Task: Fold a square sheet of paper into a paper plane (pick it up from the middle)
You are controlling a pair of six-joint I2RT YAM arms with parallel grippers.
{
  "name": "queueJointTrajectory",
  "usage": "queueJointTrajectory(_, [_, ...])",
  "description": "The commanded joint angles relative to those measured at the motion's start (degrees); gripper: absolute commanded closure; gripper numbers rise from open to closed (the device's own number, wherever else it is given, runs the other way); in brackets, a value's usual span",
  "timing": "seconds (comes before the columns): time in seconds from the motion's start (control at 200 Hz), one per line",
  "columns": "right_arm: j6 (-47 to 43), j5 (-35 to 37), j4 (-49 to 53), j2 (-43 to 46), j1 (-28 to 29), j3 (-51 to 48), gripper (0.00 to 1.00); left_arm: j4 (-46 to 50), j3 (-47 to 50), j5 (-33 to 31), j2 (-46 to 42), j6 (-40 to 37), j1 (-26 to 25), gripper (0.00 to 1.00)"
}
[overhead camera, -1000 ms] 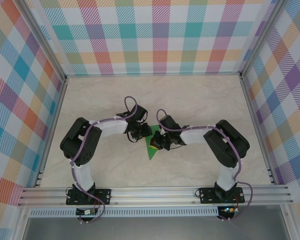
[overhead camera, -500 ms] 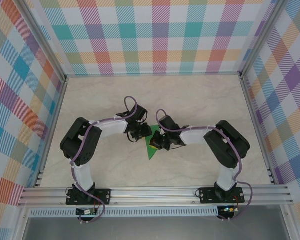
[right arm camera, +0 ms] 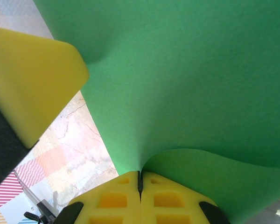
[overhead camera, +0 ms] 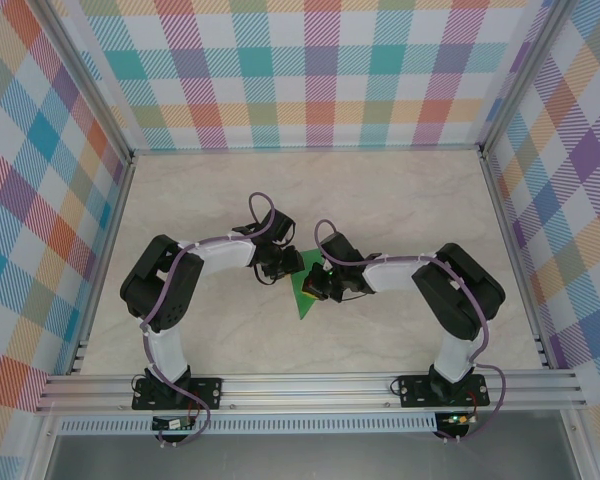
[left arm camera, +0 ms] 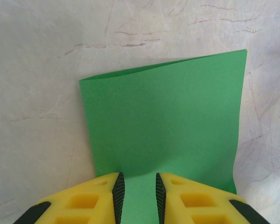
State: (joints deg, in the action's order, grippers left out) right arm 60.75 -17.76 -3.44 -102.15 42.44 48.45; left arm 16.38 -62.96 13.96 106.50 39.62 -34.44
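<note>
Top external shows the green paper (overhead camera: 303,303) near the middle of the table (overhead camera: 400,200), right between the two arms. The right gripper (right arm camera: 140,176) is pinched tight on one edge of the paper, and the sheet bends and curls away from its yellow fingers. The left gripper (left arm camera: 137,182) has its fingers a little apart, with the folded paper showing in the gap. The two grippers are very close to each other
</note>
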Motion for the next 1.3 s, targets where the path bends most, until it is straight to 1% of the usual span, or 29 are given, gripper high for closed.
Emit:
queueJointTrajectory(0.0, [-1.3, -1.8, -1.1, -1.3, 0.2, 0.7, 1.00, 3.5, -0.2, 0.3, 1.4, 0.1, -0.2, 0.73])
queueJointTrajectory(0.55, [-1.9, -0.8, 0.5, -2.4, 0.2, 1.9, 1.00, 3.5, -0.1, 0.4, 1.4, 0.1, -0.2, 0.73])
queueJointTrajectory(0.86, [-1.8, 0.5, 3.0, -2.9, 0.2, 1.9, 0.97, 4.3, -0.4, -0.5, 0.2, 0.3, 0.0, 0.72])
queueJointTrajectory(0.965, [-1.7, 0.5, 3.8, -3.1, 0.2, 2.0, 0.94, 4.7, 0.0, -1.5, -2.3, 1.1, 0.9, 0.71])
queueJointTrajectory(1.095, [-1.4, 0.6, 4.1, -3.3, 0.3, 1.8, 0.88, 4.8, 2.1, -3.2, -6.6, 2.8, 3.3, 0.68])
queueJointTrajectory(1.22, [-1.0, 0.8, 3.6, -2.9, 0.3, 1.4, 0.79, 7.9, 2.8, -7.6, -9.7, 2.6, 4.5, 0.68])
queueJointTrajectory(1.295, [-0.9, 0.9, 3.7, -2.8, 0.2, 1.4, 0.75, 8.7, 3.2, -8.2, -10.7, 2.3, 4.8, 0.68])
